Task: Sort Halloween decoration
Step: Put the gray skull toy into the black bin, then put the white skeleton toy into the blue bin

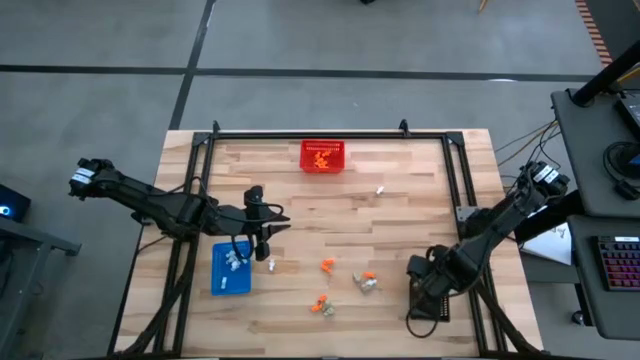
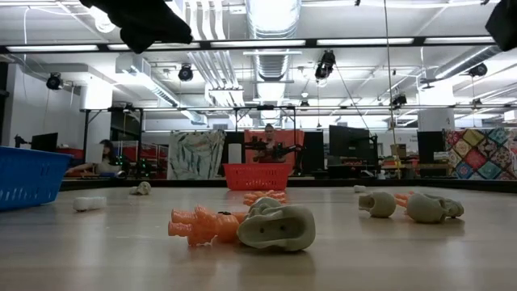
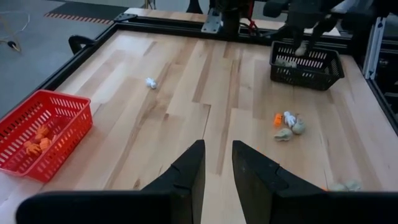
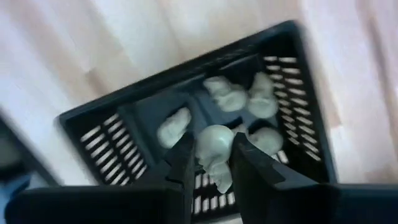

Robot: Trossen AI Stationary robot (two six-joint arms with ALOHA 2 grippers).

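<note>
i see my right gripper [image 4: 210, 158] poised over the black tray [image 4: 292, 99] at the desk's [image 1: 400, 200] right front edge, its fingers clamped on a pale grey-beige skull trinket [image 4: 214, 149]. several more pale skull trinkets [image 4: 239, 96] lie inside that tray. my left gripper [image 3: 216, 171] hovers above the desk beside the blue tray [image 1: 231, 270], fingers a narrow gap apart and holding nothing. the blue tray holds a few white trinkets [image 1: 236, 260]. the red mesh basket [image 1: 323, 156] at the far edge holds orange trinkets [image 3: 37, 140]. loose orange and pale pieces [image 1: 322, 305] lie scattered on the desk between the trays, and one white piece [image 1: 380, 189] sits apart near the basket.
</note>
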